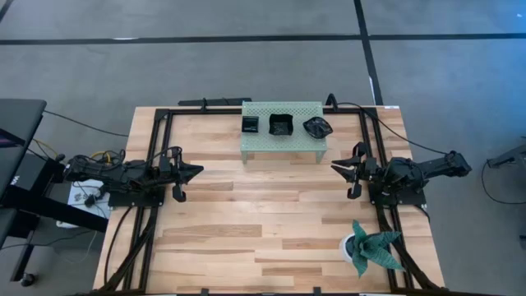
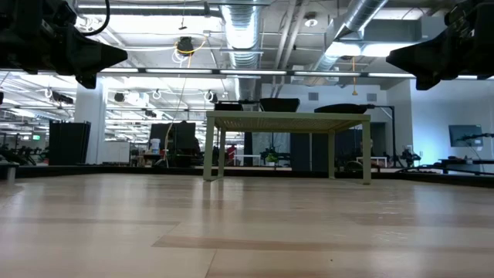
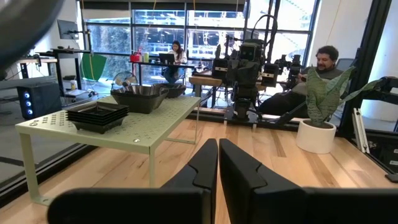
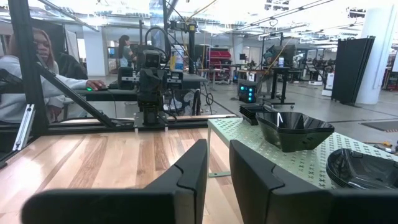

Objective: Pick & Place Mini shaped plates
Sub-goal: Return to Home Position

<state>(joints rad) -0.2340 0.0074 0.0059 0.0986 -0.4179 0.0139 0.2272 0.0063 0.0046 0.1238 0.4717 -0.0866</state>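
glossy black against pale green: the mini shaped plates [image 1: 281, 125] all sit up on the little perforated shelf [image 1: 283, 148] at the far middle of the wooden table [image 1: 263, 222]. they are sorted into three piles side by side, like with like, which i take to be the whole point of the job. the flat square pile [image 1: 250, 125] is nearest the left arm, a deeper flared pile stands in the middle, and a crinkled, leaf-like pile [image 1: 317, 127] is nearest the right arm. they look thin, slick and shiny, nested neatly; how many are in each pile i can't count from here. i see none on the boards, so the placing looks done to me.

the left gripper [image 1: 196, 172] hangs above the table at its own side, well apart from the shelf, its fingers pressed together on nothing. the right gripper [image 1: 337, 167] mirrors it across the table, fingers parted by a narrow slit, also empty. both point inward, away from the piles, which reads as a parked pose. the potted plant [image 1: 374, 247] stands near the right arm's base, out of the way.
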